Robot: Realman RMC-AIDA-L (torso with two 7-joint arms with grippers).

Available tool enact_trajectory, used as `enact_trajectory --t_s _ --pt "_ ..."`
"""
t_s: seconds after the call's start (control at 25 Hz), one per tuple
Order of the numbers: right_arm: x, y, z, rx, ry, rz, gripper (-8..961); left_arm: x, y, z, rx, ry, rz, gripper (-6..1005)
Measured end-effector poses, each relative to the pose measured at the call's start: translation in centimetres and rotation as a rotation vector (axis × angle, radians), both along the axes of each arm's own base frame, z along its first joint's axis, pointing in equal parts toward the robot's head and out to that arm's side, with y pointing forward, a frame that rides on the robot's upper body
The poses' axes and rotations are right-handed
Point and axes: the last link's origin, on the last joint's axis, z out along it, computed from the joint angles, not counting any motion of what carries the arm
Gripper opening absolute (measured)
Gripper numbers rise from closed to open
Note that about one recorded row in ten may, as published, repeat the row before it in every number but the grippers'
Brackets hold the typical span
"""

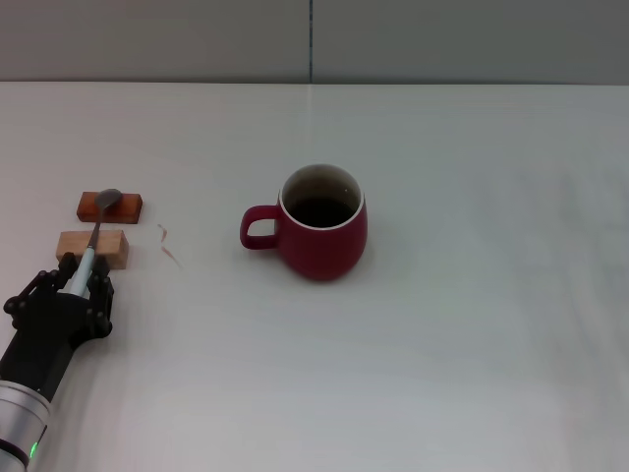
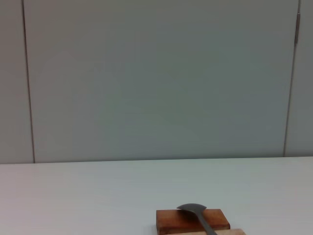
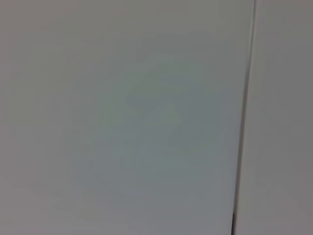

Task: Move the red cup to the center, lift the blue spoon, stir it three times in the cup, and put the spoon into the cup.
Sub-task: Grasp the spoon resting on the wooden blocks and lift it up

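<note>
The red cup (image 1: 319,241) stands upright near the middle of the white table (image 1: 472,324), its handle pointing toward my left side, its inside dark. The blue spoon (image 1: 97,229) lies across two small wooden blocks at the left, grey bowl on the far one, pale handle end toward me. My left gripper (image 1: 81,275) sits low at the handle end, open, with the handle between its fingers. In the left wrist view the blue spoon's bowl (image 2: 192,209) rests on the reddish block. The right gripper is out of view.
The reddish-brown block (image 1: 133,207) (image 2: 171,221) lies just beyond the pale wood block (image 1: 111,250) (image 2: 237,231). A small thin brown mark (image 1: 167,241) is on the table between blocks and cup. A grey wall (image 1: 442,39) closes the table's far edge.
</note>
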Motion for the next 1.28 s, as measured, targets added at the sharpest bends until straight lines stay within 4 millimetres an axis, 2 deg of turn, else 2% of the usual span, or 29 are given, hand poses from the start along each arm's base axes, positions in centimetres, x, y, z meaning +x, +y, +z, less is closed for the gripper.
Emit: enact_trajectory --t_s 0.68,0.88,1.28 --pt "-0.07 0.05 -0.02 -0.001 0.0 0.002 733 -0.02 0.19 0.16 0.007 0.004 -0.005 321" --pt "-0.1 0.07 -0.03 -0.001 0.0 0.003 732 -0.04 0.15 0.16 0.007 0.005 -0.004 222" --pt "-0.17 0.13 -0.04 -0.002 -0.001 0.006 732 -0.15 0.13 0.05 -0.001 0.007 0.003 223"
